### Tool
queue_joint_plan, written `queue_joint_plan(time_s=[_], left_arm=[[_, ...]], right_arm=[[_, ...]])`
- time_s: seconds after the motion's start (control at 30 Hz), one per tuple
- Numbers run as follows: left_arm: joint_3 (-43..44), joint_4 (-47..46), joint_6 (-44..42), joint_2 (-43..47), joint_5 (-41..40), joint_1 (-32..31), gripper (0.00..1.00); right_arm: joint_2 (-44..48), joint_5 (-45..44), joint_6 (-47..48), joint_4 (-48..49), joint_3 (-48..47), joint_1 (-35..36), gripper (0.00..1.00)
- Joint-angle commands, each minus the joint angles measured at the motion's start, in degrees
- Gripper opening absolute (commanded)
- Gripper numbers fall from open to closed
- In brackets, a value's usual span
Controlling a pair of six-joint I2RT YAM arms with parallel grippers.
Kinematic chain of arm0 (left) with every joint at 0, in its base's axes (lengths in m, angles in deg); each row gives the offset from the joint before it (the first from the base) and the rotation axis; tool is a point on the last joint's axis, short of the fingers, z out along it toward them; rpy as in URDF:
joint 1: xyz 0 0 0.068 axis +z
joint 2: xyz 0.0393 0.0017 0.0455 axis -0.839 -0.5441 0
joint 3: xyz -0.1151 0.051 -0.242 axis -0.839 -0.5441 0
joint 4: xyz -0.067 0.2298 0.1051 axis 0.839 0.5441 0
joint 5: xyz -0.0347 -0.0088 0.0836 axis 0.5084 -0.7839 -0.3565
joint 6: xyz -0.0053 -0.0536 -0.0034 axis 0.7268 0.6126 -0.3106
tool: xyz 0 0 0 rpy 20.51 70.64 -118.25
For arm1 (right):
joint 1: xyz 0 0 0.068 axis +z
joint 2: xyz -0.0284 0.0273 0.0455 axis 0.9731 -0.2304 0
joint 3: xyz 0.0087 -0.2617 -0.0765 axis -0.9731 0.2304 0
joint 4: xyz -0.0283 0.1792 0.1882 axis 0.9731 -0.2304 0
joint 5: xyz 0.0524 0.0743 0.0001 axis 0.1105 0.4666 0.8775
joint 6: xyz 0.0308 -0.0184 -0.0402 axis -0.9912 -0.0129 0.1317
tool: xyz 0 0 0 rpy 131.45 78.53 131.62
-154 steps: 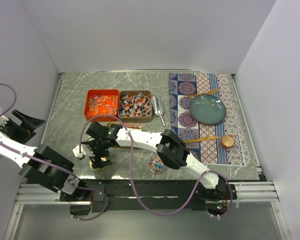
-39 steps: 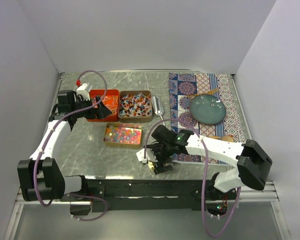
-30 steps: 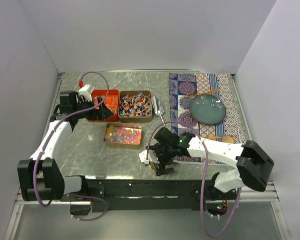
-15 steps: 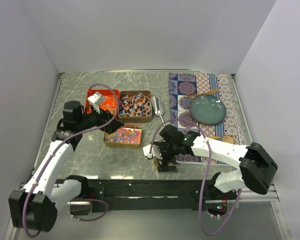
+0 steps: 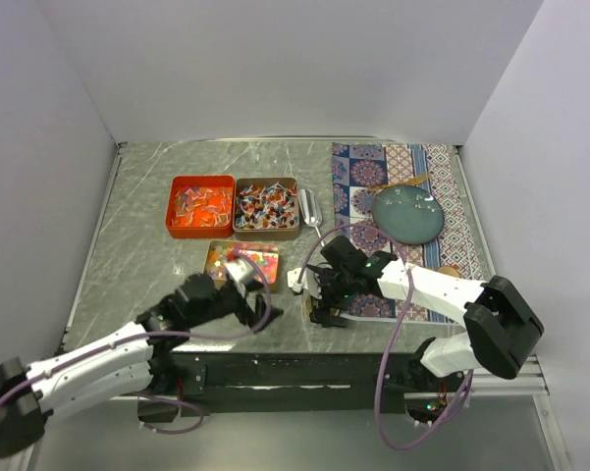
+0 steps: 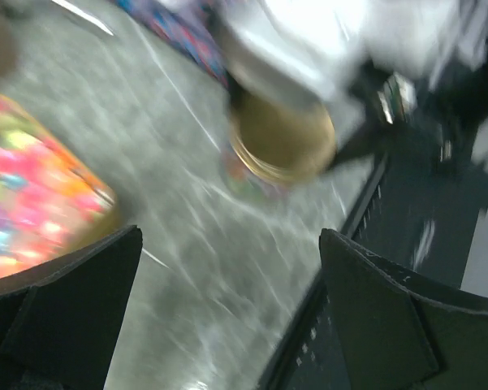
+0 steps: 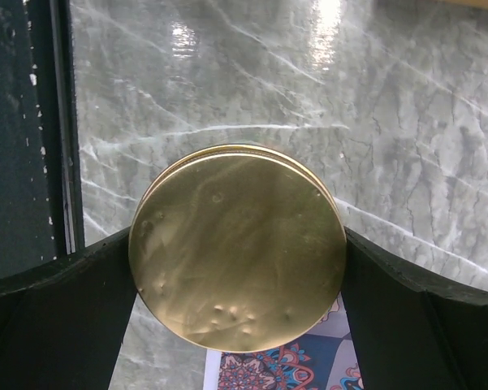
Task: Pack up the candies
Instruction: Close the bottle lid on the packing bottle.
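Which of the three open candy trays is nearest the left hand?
The tray of multicoloured beads, alone in the near row beside the left hand; the orange tray and the brown tray of wrapped candies sit farther back.

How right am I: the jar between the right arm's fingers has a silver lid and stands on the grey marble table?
Not quite. The lid is gold, not silver; the right wrist view shows it. The rest holds: the jar sits between the fingers of the right gripper and stands on the marble table.

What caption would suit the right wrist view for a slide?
Gold lid framed by the open right gripper, above the grey marble table; patterned mat corner at the bottom.
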State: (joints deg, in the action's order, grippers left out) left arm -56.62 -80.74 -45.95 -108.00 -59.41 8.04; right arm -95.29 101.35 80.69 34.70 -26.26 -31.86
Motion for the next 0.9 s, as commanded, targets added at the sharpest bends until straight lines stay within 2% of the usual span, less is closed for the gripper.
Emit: queue_joint_plan(time_s=[0.0, 0.17, 0.3, 0.43, 0.63, 0.87], left_arm=[[-3.9, -12.4, -2.6, -1.3, -11.0, -10.3, 0.97], [-7.6, -18.5, -4.6, -3.9, -10.9, -16.0, 0.97], [-8.2, -26.4, -8.6, -11.7, -14.0, -20.4, 0.97], [-7.2, -32.1, -9.7, -23.6, -15.6, -21.3, 0.97], [-5.5, -44.9, -12.4, -40.1, -16.1, -22.4, 0.97], [-6.2, -55.3, -10.8, -49.5, -16.5, -21.6, 0.97]], right_arm=[[-0.7, 0.4, -1.8, 2.1, -1.5, -1.1, 1.00], [-1.5, 2.1, -5.1, 1.8, -2.5, -1.8, 1.00], [-0.8, 4.3, -10.2, 2.9, -2.1, -2.4, 1.00], [0.3, 6.0, -13.1, 5.4, 0.0, -2.4, 1.00], [-0.6, 3.7, -15.2, 6.6, -0.3, -2.4, 1.00], [0.9, -2.1, -14.5, 8.1, 2.4, -1.5, 1.00]])
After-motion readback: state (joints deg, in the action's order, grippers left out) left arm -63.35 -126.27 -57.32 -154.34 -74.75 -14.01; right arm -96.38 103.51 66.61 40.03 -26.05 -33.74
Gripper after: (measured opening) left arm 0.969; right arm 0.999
